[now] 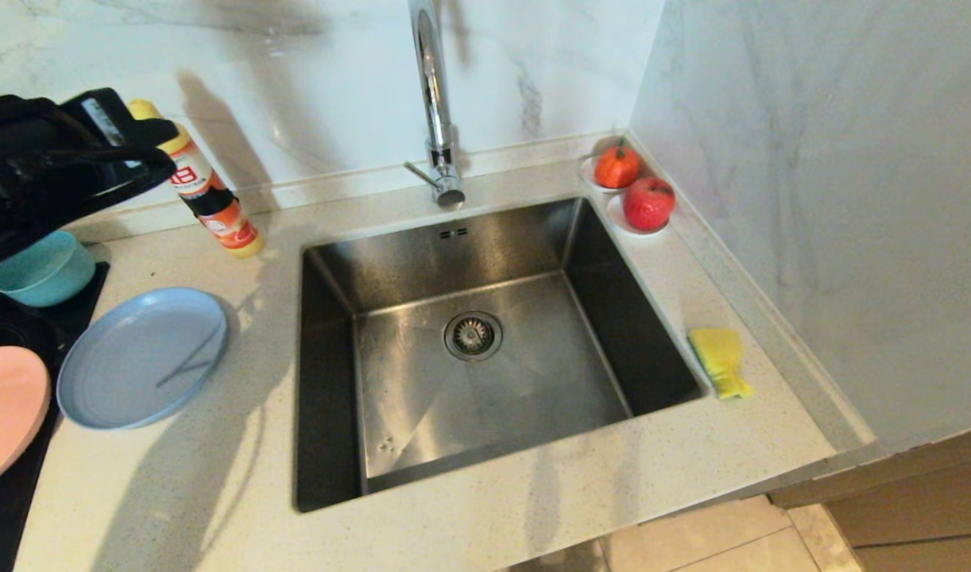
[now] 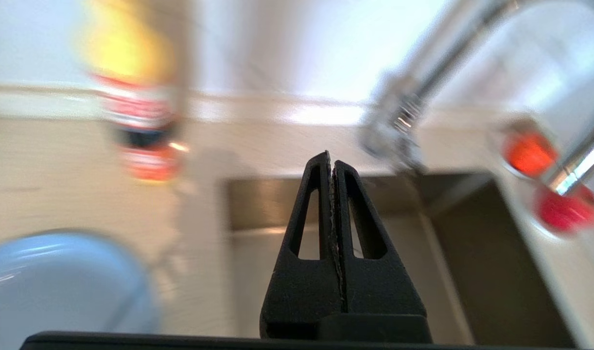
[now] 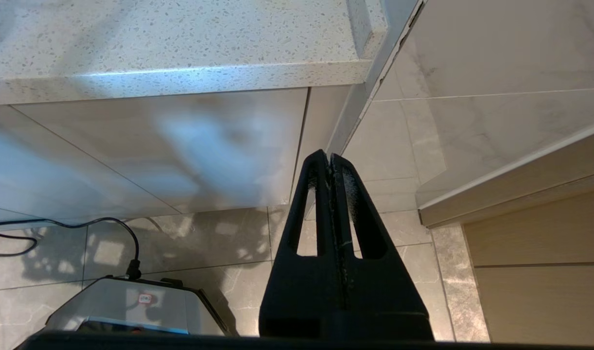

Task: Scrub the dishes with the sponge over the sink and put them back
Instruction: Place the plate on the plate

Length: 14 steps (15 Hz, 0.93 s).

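On the counter left of the sink (image 1: 485, 349), I see all three dishes resting apart from the basin: the teal bowl (image 1: 44, 268) at the far left, the pale blue plate (image 1: 140, 356) nearer the sink's left rim, and the pink plate (image 1: 5, 413) at the near left edge of the view. The sponge (image 1: 720, 359) lies on the counter just beside the sink's right rim, well apart from every dish. The basin holds nothing but its drain.

The left gripper (image 2: 332, 160) hangs above the far left of the counter, over the bowl and in front of the detergent bottle (image 1: 211, 199); its jaws are pressed together on nothing. The right gripper (image 3: 330, 160) is parked in front of the counter edge, pointing at the floor tiles, jaws likewise closed and empty.

I judge the task finished (dishes back, sponge put down). Nothing remains but to withdraw the left arm.
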Motion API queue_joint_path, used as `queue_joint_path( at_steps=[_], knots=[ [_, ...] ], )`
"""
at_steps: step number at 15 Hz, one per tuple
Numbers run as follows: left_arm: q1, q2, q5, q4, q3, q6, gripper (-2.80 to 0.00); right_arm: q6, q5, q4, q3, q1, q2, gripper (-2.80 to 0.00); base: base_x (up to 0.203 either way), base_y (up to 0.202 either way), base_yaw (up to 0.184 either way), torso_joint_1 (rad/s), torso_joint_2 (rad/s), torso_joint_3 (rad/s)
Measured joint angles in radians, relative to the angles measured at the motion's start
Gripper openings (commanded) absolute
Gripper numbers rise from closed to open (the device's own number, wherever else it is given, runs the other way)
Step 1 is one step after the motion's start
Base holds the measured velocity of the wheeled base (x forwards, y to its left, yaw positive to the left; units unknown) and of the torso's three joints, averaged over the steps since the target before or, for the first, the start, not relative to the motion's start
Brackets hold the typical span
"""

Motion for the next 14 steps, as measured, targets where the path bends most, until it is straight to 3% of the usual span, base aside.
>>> queue_joint_path(
  at_steps=[3,6,11,14],
  knots=[
    [0.000,-0.151,0.156,0.115,0.006,0.040,-2.80,0.000,0.000,0.000,0.000,0.000,0.000,-2.80,0.000,0.000,0.000,0.000,0.00,0.000],
    [0.032,-0.243,0.359,0.228,0.004,0.051,-2.80,0.000,0.000,0.000,0.000,0.000,0.000,-2.80,0.000,0.000,0.000,0.000,0.00,0.000],
    [0.264,-0.302,0.451,0.232,0.079,0.051,-2.80,0.000,0.000,0.000,0.000,0.000,0.000,-2.80,0.000,0.000,0.000,0.000,0.00,0.000],
    [0.337,-0.337,0.618,0.235,0.170,0.049,-2.80,0.000,0.000,0.000,0.000,0.000,0.000,-2.80,0.000,0.000,0.000,0.000,0.00,0.000]
  ],
)
